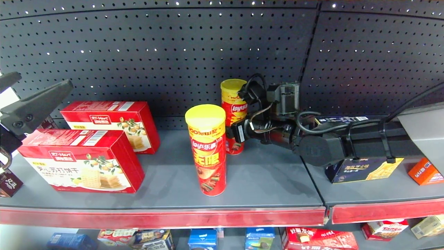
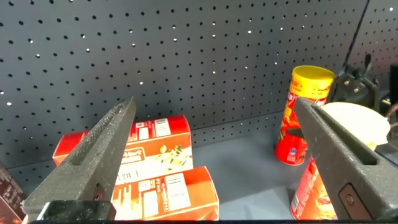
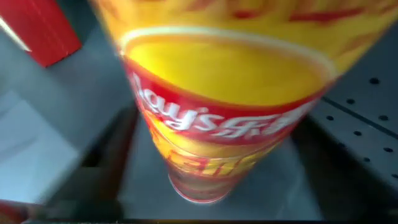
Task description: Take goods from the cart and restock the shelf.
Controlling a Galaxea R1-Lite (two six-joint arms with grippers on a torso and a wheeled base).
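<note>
Two yellow-lidded red chip cans stand on the grey shelf (image 1: 270, 180). The front can (image 1: 207, 149) is near the shelf's middle, and its lid (image 2: 354, 121) shows in the left wrist view. The rear can (image 1: 233, 104) stands upright by the pegboard and also appears as the rear can (image 2: 303, 115) and, very close, as the rear can (image 3: 217, 106). My right gripper (image 1: 233, 134) is at that rear can's right side, at mid height. My left gripper (image 1: 43, 79) hangs open and empty above the red cracker boxes at the far left, as the left gripper (image 2: 212, 109).
Two red cracker boxes (image 1: 83, 159) (image 1: 114, 121) lie on the shelf's left. A dark blue box (image 1: 364, 168) and an orange box (image 1: 425, 172) sit under my right arm. The red shelf lip (image 1: 163, 217) runs along the front, with goods on the shelf below.
</note>
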